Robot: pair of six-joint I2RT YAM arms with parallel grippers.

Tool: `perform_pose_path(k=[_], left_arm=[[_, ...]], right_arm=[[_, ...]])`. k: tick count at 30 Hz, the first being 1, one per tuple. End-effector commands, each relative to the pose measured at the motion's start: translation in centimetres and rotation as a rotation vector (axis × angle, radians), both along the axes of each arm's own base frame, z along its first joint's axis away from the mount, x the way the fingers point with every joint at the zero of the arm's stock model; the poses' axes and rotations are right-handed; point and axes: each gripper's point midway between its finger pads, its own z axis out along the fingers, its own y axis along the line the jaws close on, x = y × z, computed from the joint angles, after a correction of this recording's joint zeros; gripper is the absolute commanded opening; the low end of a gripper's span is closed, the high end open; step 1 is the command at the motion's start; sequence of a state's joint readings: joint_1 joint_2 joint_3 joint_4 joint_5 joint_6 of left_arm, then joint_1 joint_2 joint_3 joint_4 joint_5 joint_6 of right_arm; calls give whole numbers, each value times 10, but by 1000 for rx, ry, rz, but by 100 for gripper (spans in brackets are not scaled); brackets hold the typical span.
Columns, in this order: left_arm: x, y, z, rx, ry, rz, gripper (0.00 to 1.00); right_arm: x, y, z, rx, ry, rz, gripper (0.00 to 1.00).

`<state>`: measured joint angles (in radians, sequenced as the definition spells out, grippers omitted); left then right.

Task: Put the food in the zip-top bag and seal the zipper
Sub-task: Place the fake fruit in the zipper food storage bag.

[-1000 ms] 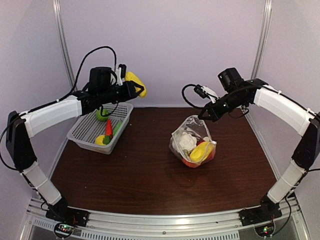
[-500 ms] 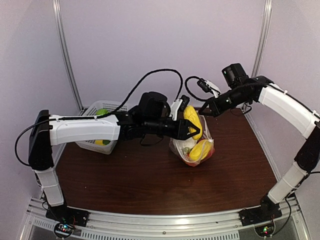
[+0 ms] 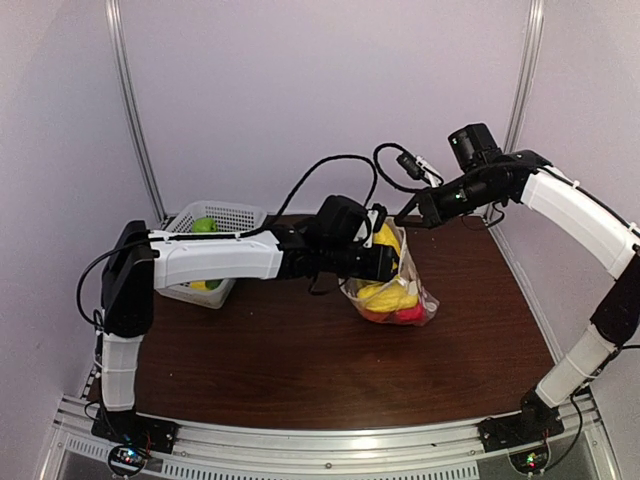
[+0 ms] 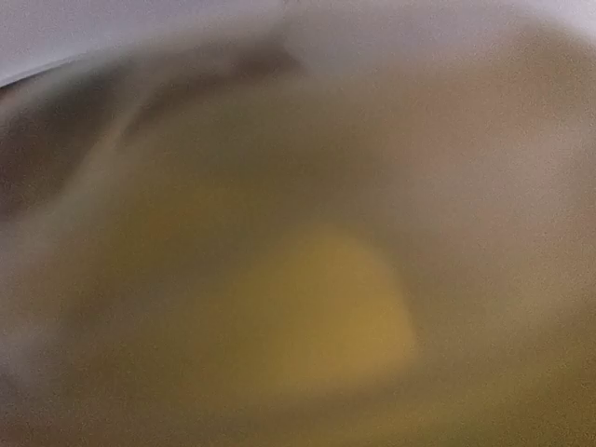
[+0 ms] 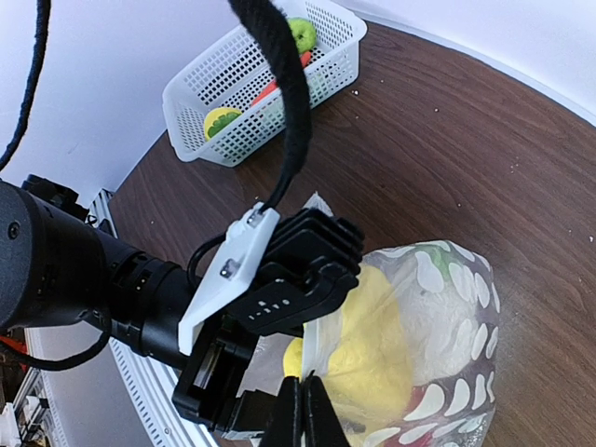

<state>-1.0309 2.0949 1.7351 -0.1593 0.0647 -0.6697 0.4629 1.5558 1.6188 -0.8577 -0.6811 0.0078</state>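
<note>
Top external view has the zip-top bag (image 3: 415, 300) standing on the table (image 3: 300, 370), its mouth lifted by the right gripper (image 3: 405, 216), whose fingers are pressed together on a fold of the rim; the right wrist view confirms that thin pinch. The left gripper (image 3: 385, 265) reaches into the mouth among the yellow food (image 3: 385, 295). Whether its fingers are spread or closed on a piece I cannot tell, since the bag and its own body cover them. The likely trouble is the soft film: if the left arm pulls back with a finger snagged on the rim, it could drag the bag over, spill the contents, or tear the edge out of the right gripper's narrow hold. A piece let go too high might also bounce out onto the table. More food, a green piece (image 3: 203, 225) among it, lies in the white basket (image 3: 235, 215), so the bag must stay open and upright for further trips. The left wrist view is a yellowish blur with nothing readable in it. The zipper cannot be made out in any view, and the right wrist view cuts off the bag's lower part
</note>
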Motion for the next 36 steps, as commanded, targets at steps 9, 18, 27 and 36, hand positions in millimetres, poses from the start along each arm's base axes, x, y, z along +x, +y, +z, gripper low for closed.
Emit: perform_pose_path(k=[9,18,27,36], left_arm=[[-19,-9,65,-130,-76,-146,98],[-7,34,127,-106,-158,-86,98],[3,136,152,85,-183,99,97],[30,366,39,563,49,513,91]], right_arm=[[-1,6,31,109,-69,37,0],[2,-1,31,116,-72,24,0],[4,-3,31,117,-81,21,0],[4,-5,24,105,-74,18,0]])
